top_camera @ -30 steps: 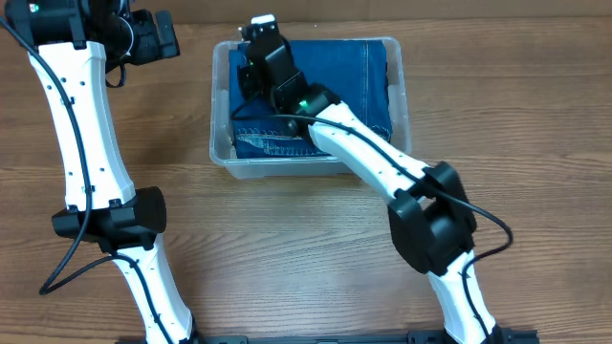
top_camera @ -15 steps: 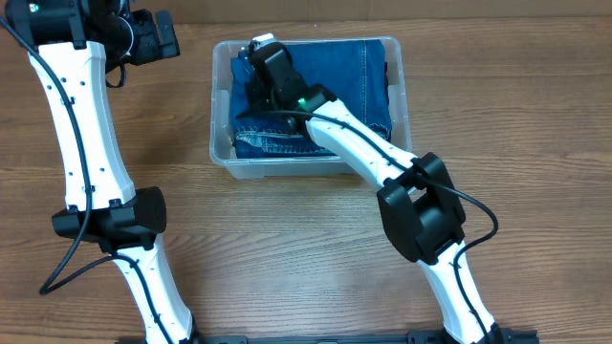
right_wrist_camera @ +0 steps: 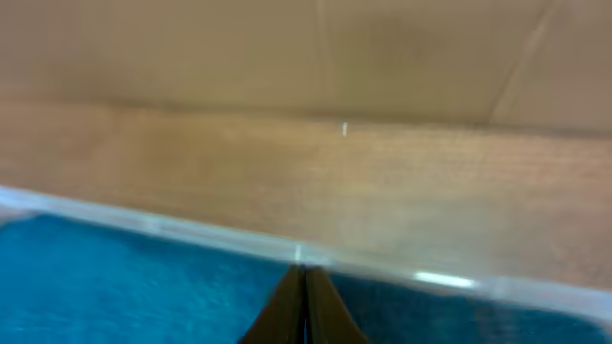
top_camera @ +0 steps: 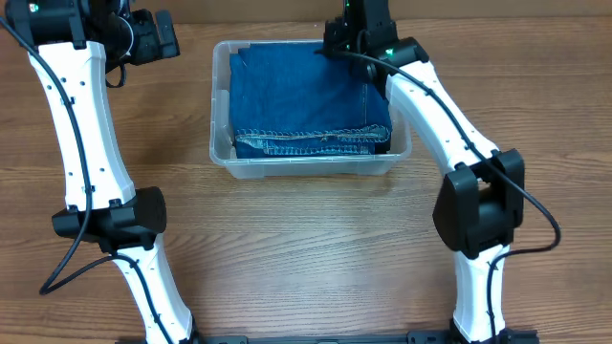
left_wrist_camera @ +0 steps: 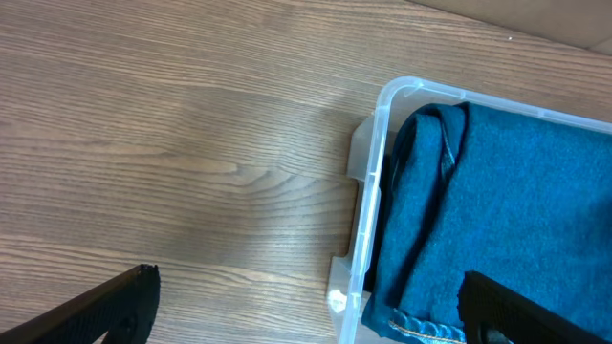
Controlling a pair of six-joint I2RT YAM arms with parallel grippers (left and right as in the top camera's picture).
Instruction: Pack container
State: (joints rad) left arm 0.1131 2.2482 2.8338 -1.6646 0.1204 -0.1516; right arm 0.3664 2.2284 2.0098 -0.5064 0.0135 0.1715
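One item, a folded pair of blue jeans (top_camera: 306,96), lies inside the container (top_camera: 306,168), which sits on the wooden table (top_camera: 287,258) towards its far edge, about midway between the two arms. The denim fills nearly the whole tub and lies fairly flat, with a stitched hem along the near wall and one fold bunched against the left wall, as the left wrist view shows. Nothing hangs over the rim in the overhead view, so the loading looks essentially done. The right gripper (right_wrist_camera: 304,296) hovers at the far rim of the tub. Its jaws are pressed together with nothing visibly between them, though its wrist view is blurred, so a thin pinch of cloth cannot be fully ruled out. The left gripper (left_wrist_camera: 306,282) hangs over bare table to the left of the tub, near its far left corner. Its jaws are spread wide and empty, and it touches neither tub nor cloth. No other loose clothing shows on the table and no lid is in view, so I would judge little is left beyond perhaps flattening that bunched left fold and drawing both arms clear.
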